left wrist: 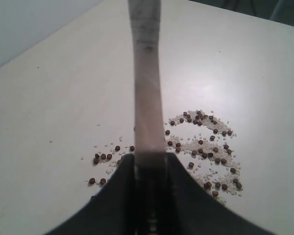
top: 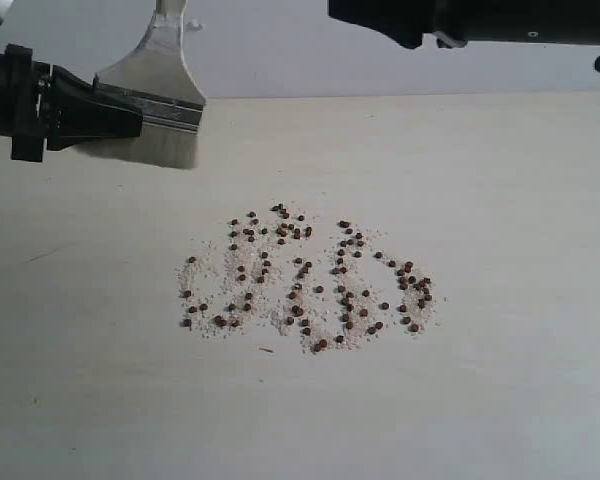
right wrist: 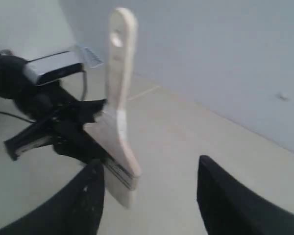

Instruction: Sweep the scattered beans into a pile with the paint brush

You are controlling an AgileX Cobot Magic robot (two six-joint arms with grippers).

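A pale worktop [top: 500, 400] meets a grey-blue wall [top: 380, 70]. The beans [top: 300, 280] lie scattered amid whitish crumbs [top: 212, 272]. Jaws of the left gripper [top: 128, 112] clamp the paint brush [top: 160, 75]; those of the right gripper [right wrist: 149, 196] stand wide.

reddish-brown beans [top: 305, 280] over whitish crumbs [top: 208, 272]
paint brush [top: 152, 88] has cream bristles, a silver band, pale wood handle; table [top: 500, 400] is plain off-white

A pale cream table [top: 520, 400] with a matte top carries the reddish-brown beans [top: 298, 311], strewn near its middle in loose, curving bands rather than one heap. Fine whitish crumbs [top: 277, 300] lie mixed among and under them. A small dark fleck [top: 267, 350] sits just beside the scatter's near edge.
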